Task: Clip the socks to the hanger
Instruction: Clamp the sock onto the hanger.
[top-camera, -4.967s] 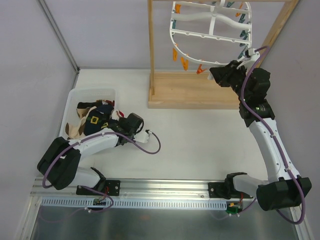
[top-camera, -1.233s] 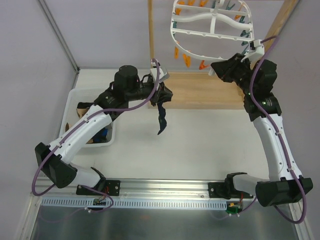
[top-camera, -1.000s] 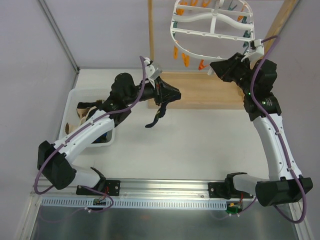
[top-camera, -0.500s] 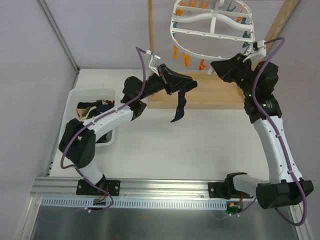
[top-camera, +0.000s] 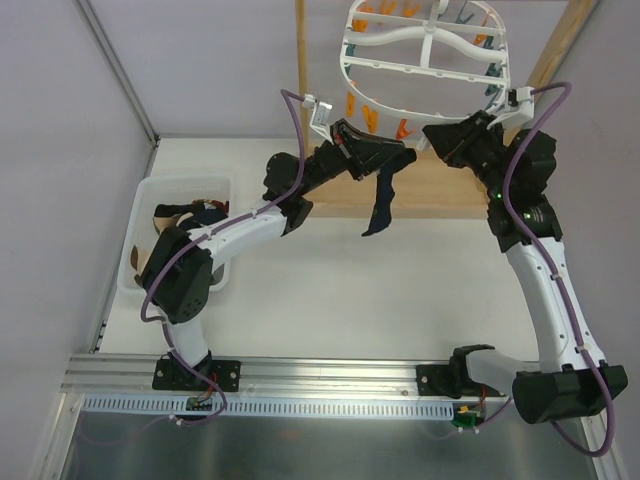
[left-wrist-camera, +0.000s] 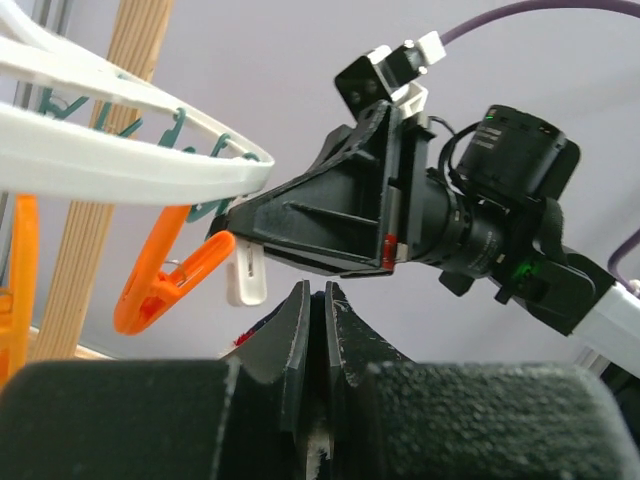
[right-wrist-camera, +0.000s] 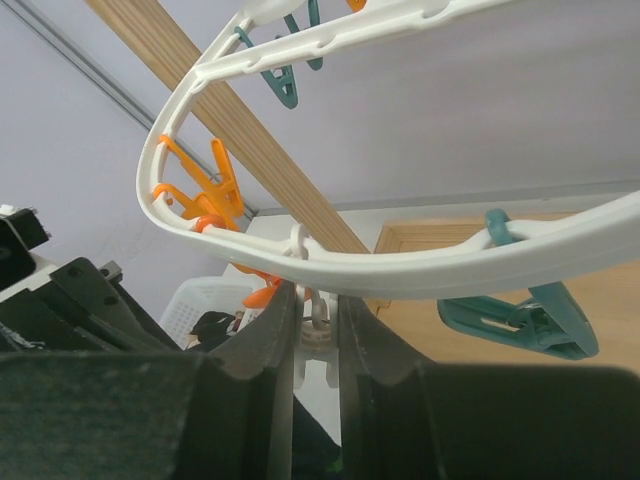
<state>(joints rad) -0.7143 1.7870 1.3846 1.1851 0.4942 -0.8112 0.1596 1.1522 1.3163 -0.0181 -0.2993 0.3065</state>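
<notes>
- We are at the step of bringing a sock to a peg: none hangs on the hanger (top-camera: 427, 33) yet, as far as we can see.
- Our left claw (top-camera: 398, 157) is pinched tight on a dark sock (top-camera: 382, 205), which dangles limp in the air just below the hanger's near rim, clear of the table.
- Our right claw (right-wrist-camera: 318, 300) is narrow, closed on a white peg (right-wrist-camera: 316, 325) that hangs from the rim; we cannot tell whether the peg's mouth is open.
- An orange peg (left-wrist-camera: 165, 285) hangs just beside it.
- More socks lie in the bin (top-camera: 190, 182), well apart on the left.
- Next, we judge, the left arm must lift the sock's top edge up into the peg's mouth while the right squeezes it open, then lets it bite.
- The two claws are very near each other, so the approach wants to be slow and fine.
</notes>
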